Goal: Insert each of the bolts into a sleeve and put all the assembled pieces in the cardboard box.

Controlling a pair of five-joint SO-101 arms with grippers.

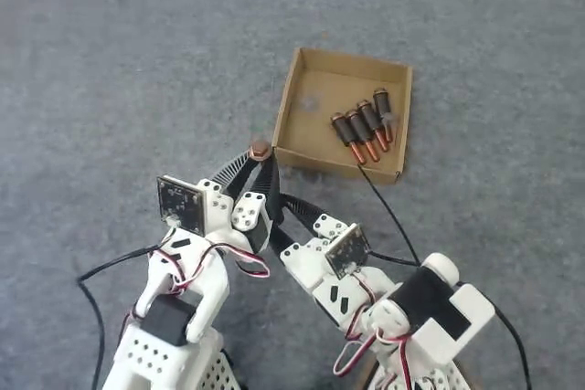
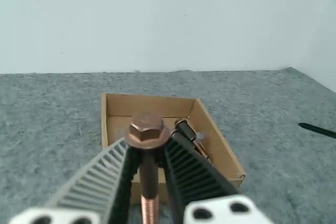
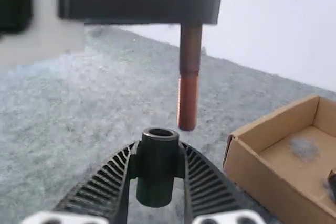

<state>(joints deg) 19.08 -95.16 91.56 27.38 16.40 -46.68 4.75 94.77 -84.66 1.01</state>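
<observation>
Recording one cardboard box, open-topped, sitting on the grey table covering just beyond the fingertips of the left gripper and off to one side of the right gripper. Counting four assembled pieces inside it, each a dark barrel with a copper-coloured threaded end protruding. Noting these lying side by side in a slanted row, close against the box wall farthest from both grippers, neighbours touching or all but touching. Noting a faint grey mark on the bare box floor, on the side nearer the grippers.

Finding the left gripper clamping one bolt by the shank just under its hexagonal head. Recording the piece as upright, head resting above the fingertips, threaded end pointing down beneath them.

Finding the right gripper gripping one sleeve around its middle, upright, hollow mouth facing up, positioned below the left gripper.

Observing the lower tip of the bolt hanging just above the sleeve mouth, slightly off to one side of it, not yet entering.

Placing both held parts outside the box, near its closest corner.

Tallying:
- one box
- four assembled pieces, all in the box
- one bolt, in the left gripper
- one sleeve, in the right gripper
</observation>
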